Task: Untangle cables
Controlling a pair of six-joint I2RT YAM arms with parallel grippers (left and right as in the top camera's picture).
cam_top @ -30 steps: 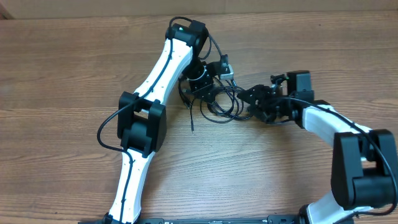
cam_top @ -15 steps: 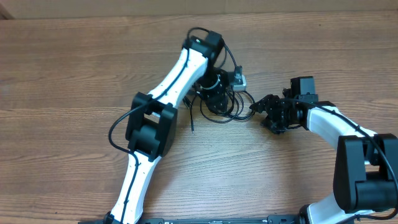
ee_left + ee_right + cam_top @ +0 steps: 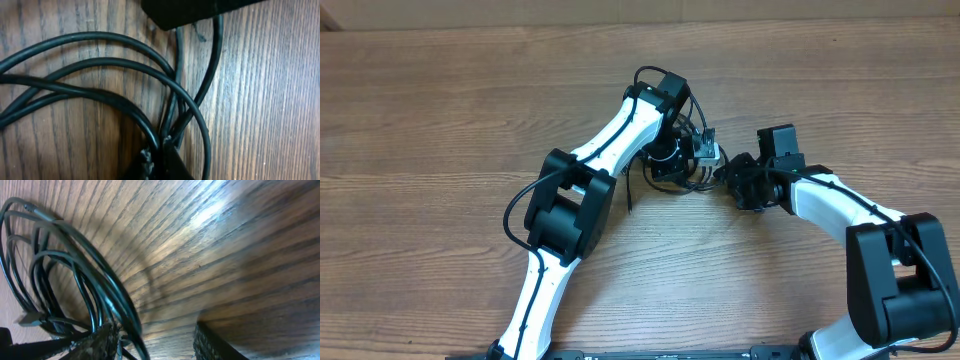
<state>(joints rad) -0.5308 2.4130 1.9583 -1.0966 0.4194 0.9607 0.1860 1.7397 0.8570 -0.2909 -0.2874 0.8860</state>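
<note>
Cables [image 3: 691, 185]: thin, round black cord with a smooth, glossy jacket, lying in overlapping loops on the table [image 3: 440, 150], which is a wood-grain top with fine parallel lines and a dull sheen. You'll find the tangle about mid-table, a touch right of centre, between the two grippers. One loose end [image 3: 629, 200] trails out to the left and nearward. In the left wrist view, several strands sweep in wide arcs from the left, cross one another and converge at the left gripper [image 3: 159, 159]; its jaws are closed together, pinching cord at the crossing. In the right wrist view, a bundle of loops fans across the left side, with a small plug end [image 3: 29, 319] low down. The right gripper [image 3: 155, 342] has its jaws apart at middling width. One of its rough-textured fingers [image 3: 102, 340] touches the bundle; the other sits clear of it.
</note>
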